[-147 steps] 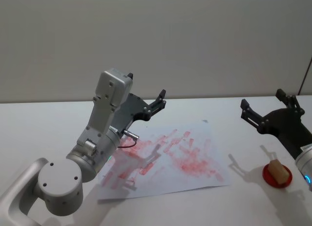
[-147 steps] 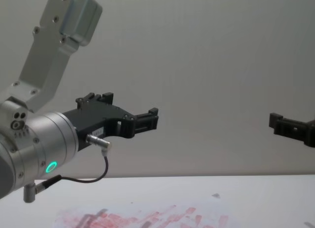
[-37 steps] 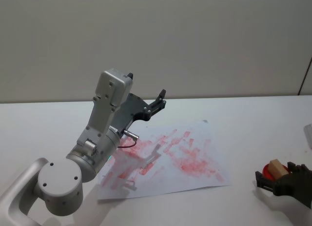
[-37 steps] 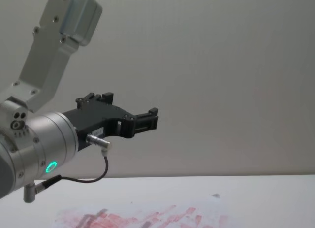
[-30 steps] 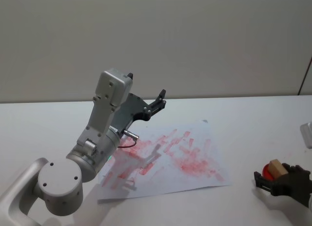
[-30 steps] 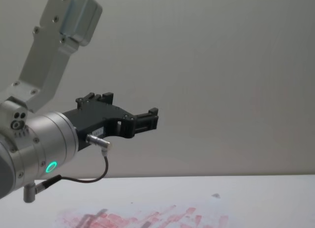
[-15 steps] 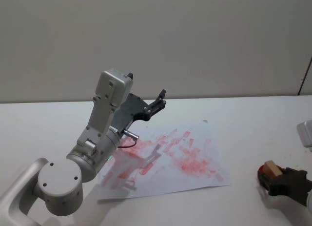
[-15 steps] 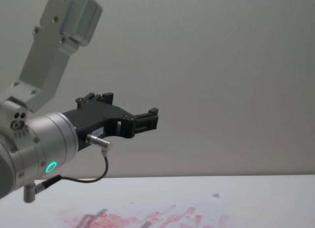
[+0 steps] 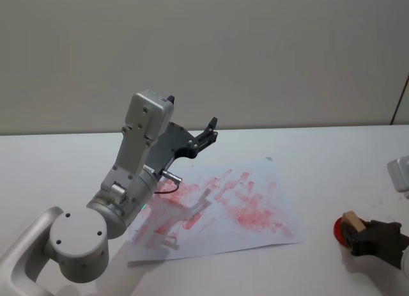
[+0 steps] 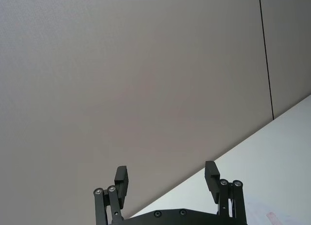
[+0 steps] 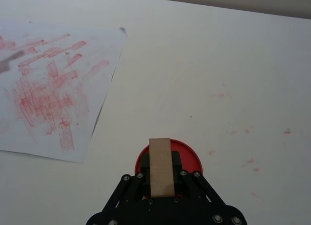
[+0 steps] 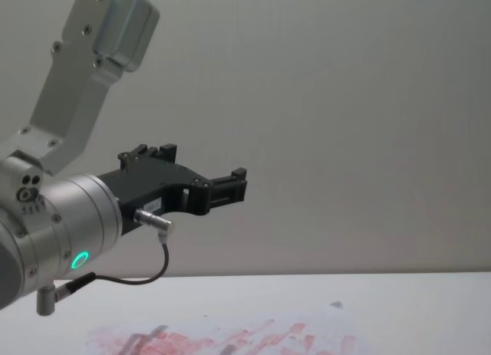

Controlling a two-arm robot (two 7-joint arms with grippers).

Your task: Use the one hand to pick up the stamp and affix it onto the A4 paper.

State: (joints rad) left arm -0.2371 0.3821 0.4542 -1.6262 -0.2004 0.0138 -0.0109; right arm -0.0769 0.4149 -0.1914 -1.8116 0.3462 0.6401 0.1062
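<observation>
Right tool (image 11: 161,178), now lower, clenched on stamp (image 11: 160,159), well off A4 paper (image 11: 53,84) edge; left tool (image 10: 166,175) spread.

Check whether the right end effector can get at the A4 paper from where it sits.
Probably yes. The right end effector, shut on the stamp over the red ink pad, has bare table between it and the A4 paper. The left end effector hangs open, raised over the paper's other side.

Plain grey-beige wall (image 9: 255,53) with a thin dark seam (image 10: 266,55), behind a white table (image 9: 332,146)
</observation>
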